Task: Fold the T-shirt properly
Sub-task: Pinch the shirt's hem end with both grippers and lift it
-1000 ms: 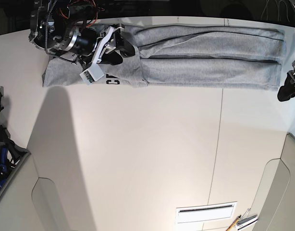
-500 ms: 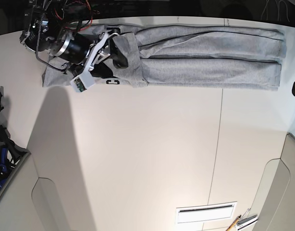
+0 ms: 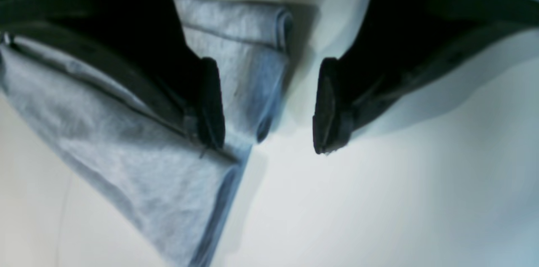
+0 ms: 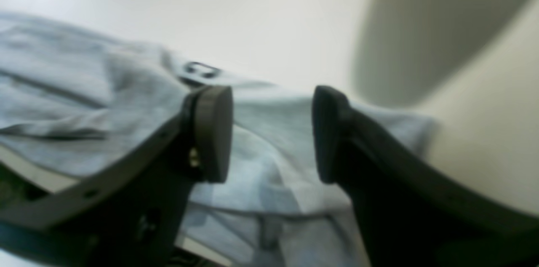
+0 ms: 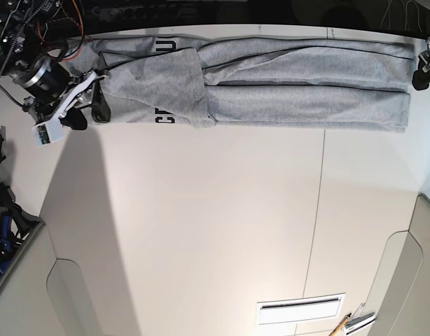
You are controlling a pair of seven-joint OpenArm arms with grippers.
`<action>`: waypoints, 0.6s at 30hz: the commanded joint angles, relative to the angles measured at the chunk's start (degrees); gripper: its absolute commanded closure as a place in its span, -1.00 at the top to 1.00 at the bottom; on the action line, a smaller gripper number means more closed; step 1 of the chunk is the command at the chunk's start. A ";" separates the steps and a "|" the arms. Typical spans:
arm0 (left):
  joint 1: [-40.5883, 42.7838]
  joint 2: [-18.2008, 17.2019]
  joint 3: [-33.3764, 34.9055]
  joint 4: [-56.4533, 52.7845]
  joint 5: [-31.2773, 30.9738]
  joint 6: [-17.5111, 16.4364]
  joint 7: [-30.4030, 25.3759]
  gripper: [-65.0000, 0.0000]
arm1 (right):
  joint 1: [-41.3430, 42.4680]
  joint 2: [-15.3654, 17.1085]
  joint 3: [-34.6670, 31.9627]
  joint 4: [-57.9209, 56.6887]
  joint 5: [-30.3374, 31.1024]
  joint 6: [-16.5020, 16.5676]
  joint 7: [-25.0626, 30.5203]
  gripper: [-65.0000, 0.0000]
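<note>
The grey T-shirt lies folded into a long strip along the table's far edge, with black lettering at its left part. My right gripper hovers at the strip's left end. In the right wrist view it is open, with nothing between its fingers and the T-shirt and lettering beneath. My left gripper is at the strip's right end. In the left wrist view it is open and empty, one finger over the T-shirt, the other over bare table.
The white table has a seam running front to back. A white slotted plate and small tools lie at the near right. Dark equipment sits off the table's left edge.
My right gripper has moved left off the top of the shirt to its left end, and the cloth there lies flatter. My left gripper has moved to the far right corner and opened wider.
</note>
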 commanded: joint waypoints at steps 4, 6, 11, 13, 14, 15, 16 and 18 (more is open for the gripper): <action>-1.44 -1.79 -0.52 -5.46 -5.46 -0.49 -0.74 0.13 | 0.15 0.33 2.49 1.01 1.64 0.13 1.81 -0.06; -2.93 -1.77 -0.52 -7.98 -7.28 -0.49 -0.24 0.13 | 0.15 0.31 2.54 1.01 2.95 0.15 1.79 -0.06; -5.95 -1.77 -0.52 -11.32 -14.49 -0.49 5.95 0.13 | 0.13 0.33 2.54 1.01 3.67 0.15 1.77 -0.06; -6.75 -1.75 -0.52 -11.39 -14.84 -0.49 6.40 0.13 | 0.13 0.31 2.54 1.01 3.63 0.15 1.77 -0.06; -6.78 -1.79 -0.52 -11.39 -14.86 -0.49 6.51 0.13 | 0.13 0.31 2.54 1.01 3.65 0.15 1.77 -0.06; -6.78 -1.77 -0.50 -11.39 -14.84 -0.49 6.51 0.13 | 0.13 0.31 2.54 1.01 3.63 0.15 1.77 -0.06; -6.75 -1.77 -0.28 -11.39 -14.84 -0.49 6.58 0.13 | 0.13 0.31 2.54 0.98 3.58 0.15 1.77 -0.06; -6.73 -1.73 0.70 -11.39 -14.84 -0.49 7.41 0.13 | 0.15 0.31 2.54 0.98 3.52 0.15 1.79 -0.06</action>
